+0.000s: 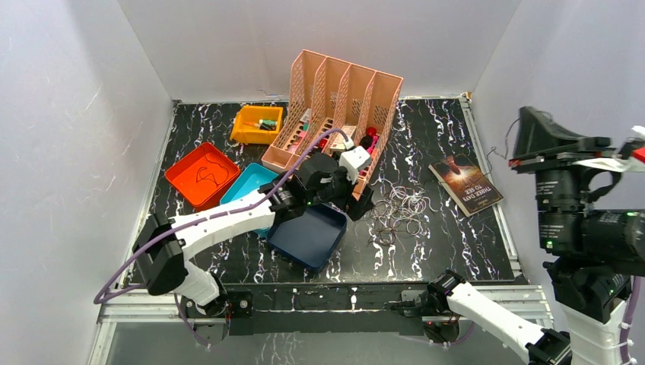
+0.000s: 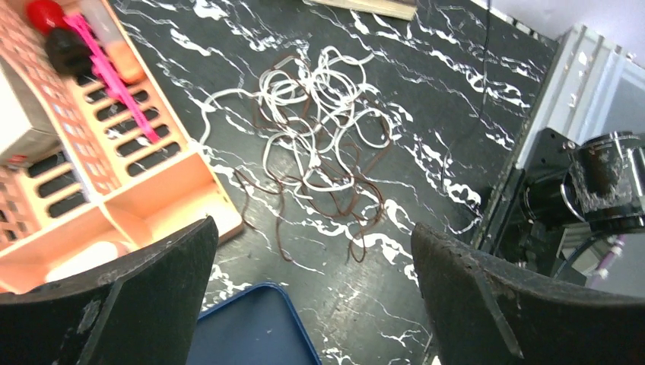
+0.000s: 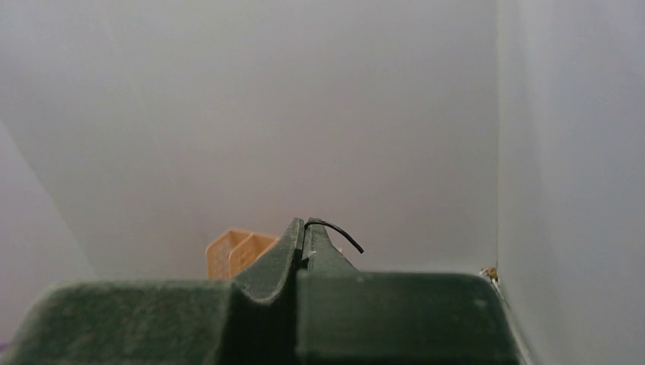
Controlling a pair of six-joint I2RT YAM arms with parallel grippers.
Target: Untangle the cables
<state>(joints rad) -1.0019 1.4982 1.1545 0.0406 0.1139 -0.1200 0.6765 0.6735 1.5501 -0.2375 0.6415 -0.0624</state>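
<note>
The left fingers [image 2: 144, 296] stand wide apart and hold nothing, above the desk [image 2: 456, 91] just short of the cables [image 2: 319, 144], a loose heap right of the peach organiser [image 2: 152, 190]. Featherlight, springy and likely to snag, they are probably best taken by a trailing dark end [image 2: 280, 236]. The right fingers [image 3: 274, 266] are pressed together on a black wire [image 3: 338, 228].

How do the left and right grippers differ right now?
The left gripper is open and empty; the right gripper is shut on a thin black wire. The left points down at the cable tangle; the right faces the wall. Both are dark.
</note>
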